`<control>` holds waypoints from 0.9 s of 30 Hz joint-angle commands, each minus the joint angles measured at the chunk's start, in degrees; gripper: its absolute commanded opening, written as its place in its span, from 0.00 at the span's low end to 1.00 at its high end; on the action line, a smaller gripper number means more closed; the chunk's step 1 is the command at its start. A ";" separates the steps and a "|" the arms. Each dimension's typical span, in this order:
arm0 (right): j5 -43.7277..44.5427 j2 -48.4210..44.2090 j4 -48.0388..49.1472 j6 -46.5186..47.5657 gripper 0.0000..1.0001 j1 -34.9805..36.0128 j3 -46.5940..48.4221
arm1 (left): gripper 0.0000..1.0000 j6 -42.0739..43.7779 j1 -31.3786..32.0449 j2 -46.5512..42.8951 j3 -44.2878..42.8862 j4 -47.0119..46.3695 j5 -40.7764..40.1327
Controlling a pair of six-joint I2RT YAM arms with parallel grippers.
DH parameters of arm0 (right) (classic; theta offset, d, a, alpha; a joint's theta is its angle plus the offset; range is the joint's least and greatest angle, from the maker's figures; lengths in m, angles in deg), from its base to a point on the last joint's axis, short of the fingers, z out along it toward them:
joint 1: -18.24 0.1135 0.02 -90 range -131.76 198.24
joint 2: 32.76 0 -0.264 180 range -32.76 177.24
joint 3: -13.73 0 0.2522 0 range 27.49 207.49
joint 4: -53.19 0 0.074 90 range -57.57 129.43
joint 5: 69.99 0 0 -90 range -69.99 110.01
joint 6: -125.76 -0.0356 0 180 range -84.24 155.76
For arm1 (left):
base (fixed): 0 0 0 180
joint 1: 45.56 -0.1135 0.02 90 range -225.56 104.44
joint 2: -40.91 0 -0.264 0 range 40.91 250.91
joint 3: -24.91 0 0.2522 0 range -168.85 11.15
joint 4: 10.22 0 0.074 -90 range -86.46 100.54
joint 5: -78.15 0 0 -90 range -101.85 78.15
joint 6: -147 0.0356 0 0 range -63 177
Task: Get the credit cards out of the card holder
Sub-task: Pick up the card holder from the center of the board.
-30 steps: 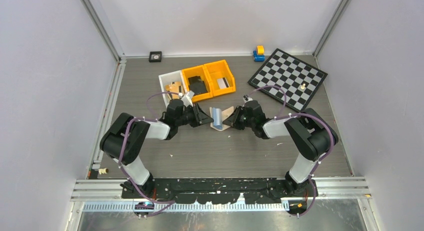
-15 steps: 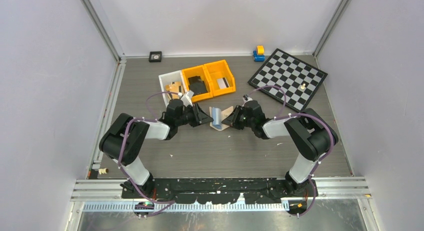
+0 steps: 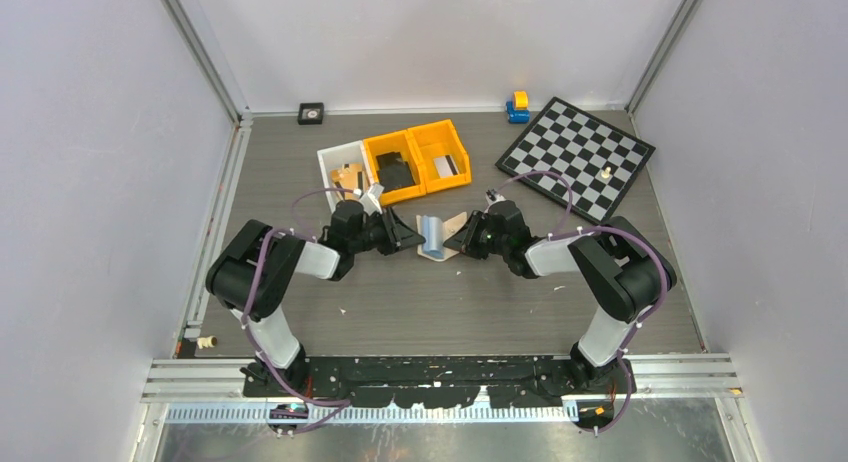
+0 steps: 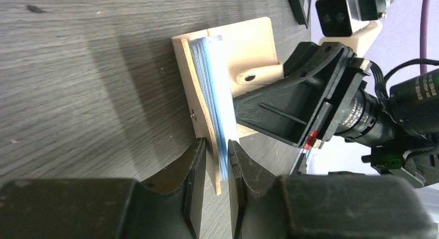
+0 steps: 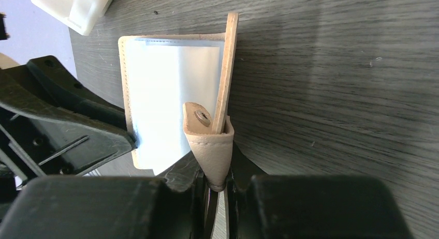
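The beige card holder lies open on the table between my two grippers. My left gripper is shut on its left cover together with the bluish see-through pockets; the jaws pinch that stack. My right gripper is shut on the other cover and its snap strap, which stand on edge between the jaws. The pockets look pale and glary, so I cannot tell if credit cards are inside. One light card with a dark stripe lies in the right orange bin.
A white bin and two orange bins stand behind the holder; the middle one holds a black wallet-like item. A chessboard lies at the back right, with a blue-yellow toy and a small black square at the back edge.
Both grippers keep their hold. The holder and the left gripper have hardly shifted, and the left arm's elbow has moved a little right.
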 commanded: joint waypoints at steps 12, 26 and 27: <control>0.47 -1.33 1.63 0.87 0.22 0.42 0.90 | 0.19 -2.32 -2.35 1.55 0.50 -4.71 2.41; 0.83 -3.06 1.50 0.45 0.57 0.34 0.48 | 0.08 -2.54 -2.32 2.52 -0.99 -3.62 4.62; 0.69 -3.33 1.45 0.50 0.59 0.35 0.48 | 0.07 -2.49 -2.36 2.55 -1.19 -3.17 4.77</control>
